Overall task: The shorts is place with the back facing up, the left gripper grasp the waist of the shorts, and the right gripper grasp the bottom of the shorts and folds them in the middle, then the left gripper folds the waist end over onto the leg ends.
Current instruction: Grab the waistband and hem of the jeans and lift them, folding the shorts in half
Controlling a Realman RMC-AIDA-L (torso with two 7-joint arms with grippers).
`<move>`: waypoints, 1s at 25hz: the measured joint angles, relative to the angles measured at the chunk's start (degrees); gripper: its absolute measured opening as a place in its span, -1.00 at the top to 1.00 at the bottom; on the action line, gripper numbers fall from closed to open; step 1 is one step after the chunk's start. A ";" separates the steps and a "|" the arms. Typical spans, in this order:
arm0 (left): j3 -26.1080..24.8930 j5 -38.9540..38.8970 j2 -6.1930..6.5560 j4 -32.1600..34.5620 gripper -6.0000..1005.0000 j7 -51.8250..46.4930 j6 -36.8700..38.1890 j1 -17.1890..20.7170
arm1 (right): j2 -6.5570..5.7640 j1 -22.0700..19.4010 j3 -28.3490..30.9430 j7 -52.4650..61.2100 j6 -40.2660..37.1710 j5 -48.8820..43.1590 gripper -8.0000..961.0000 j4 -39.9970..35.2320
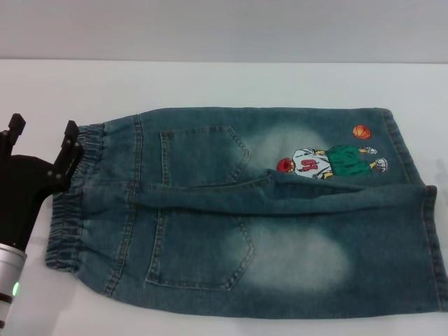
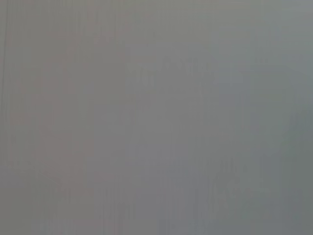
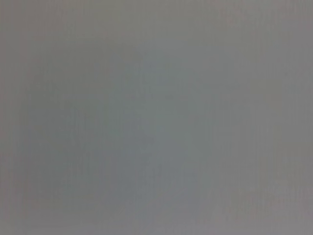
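Note:
Blue denim shorts (image 1: 245, 210) lie flat on the white table (image 1: 210, 84) in the head view, back pockets up, with a cartoon basketball print on the far leg. Their elastic waist (image 1: 73, 203) points left and the leg ends (image 1: 427, 231) point right. My left gripper (image 1: 40, 133) stands open at the far end of the waist, one black finger over the waistband's edge and the other off the cloth to the left. The right gripper is out of view. Both wrist views show only plain grey.
The table's far edge (image 1: 224, 61) runs across the top of the head view, with a grey wall behind. Bare white tabletop lies beyond the shorts and in front of them.

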 joint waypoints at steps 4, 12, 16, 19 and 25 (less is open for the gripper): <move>0.00 0.01 -0.03 0.10 -0.59 -0.01 0.00 -0.02 | 0.00 0.00 -0.15 0.00 0.00 -0.02 -0.39 -0.11; 0.49 0.04 -0.03 0.11 -0.59 -0.06 0.00 0.01 | 0.00 -0.33 -0.21 0.00 0.00 -0.37 -0.39 -0.29; 0.74 0.10 -0.03 -0.10 -0.59 -0.06 0.08 0.35 | 0.00 -0.38 -0.29 0.00 -0.06 -0.48 -0.39 -0.41; 1.24 0.19 -0.03 -0.20 -0.59 -0.06 0.14 0.47 | 0.00 -0.47 -0.30 0.00 -0.06 -0.49 -0.39 -0.43; 1.46 0.12 0.07 -2.04 -0.59 -0.06 -0.63 1.16 | 0.00 -0.71 -0.30 0.00 -0.03 -0.53 -0.39 -0.45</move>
